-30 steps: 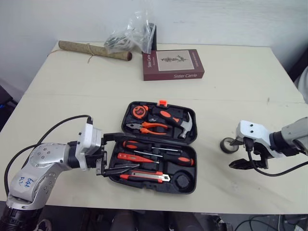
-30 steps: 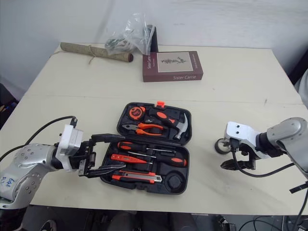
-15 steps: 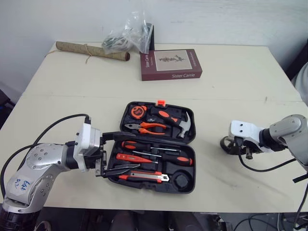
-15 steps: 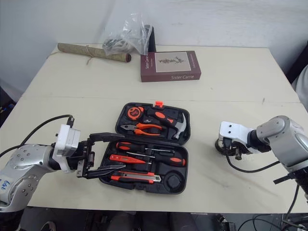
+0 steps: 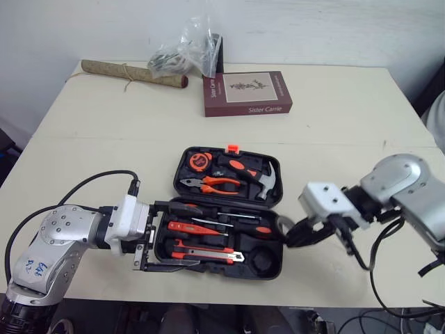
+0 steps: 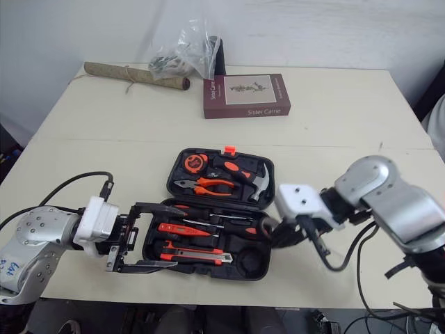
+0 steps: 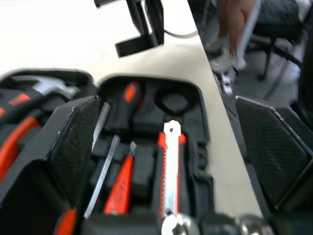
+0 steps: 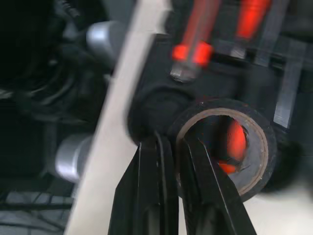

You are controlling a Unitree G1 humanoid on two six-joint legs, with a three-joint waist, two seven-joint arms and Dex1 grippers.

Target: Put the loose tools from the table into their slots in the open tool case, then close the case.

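The open black tool case (image 5: 229, 270) lies at the table's front centre, holding a tape measure (image 5: 200, 161), pliers (image 5: 212, 184), a hammer (image 5: 254, 174), screwdrivers (image 5: 229, 226) and a utility knife (image 5: 208, 254). Its round slot (image 5: 263, 259) at the front right is empty. My right gripper (image 5: 295, 233) is shut on the wall of a black tape roll (image 8: 264, 152), one finger inside the ring, and holds it just above the case's right edge. My left gripper (image 5: 167, 236) stands open at the case's front left corner, its fingers (image 7: 73, 147) straddling the tool tray.
A maroon book (image 5: 247, 92), a clear plastic bag (image 5: 182, 49) and a rolled mat (image 5: 132, 72) lie at the back of the table. Bare tabletop stretches right of the case. A person's legs (image 7: 244, 19) show beyond the table's edge.
My right gripper shut on the tape roll at the table's right, lifted it and carried it left to the case's right edge. The left gripper shifted slightly toward the front edge.
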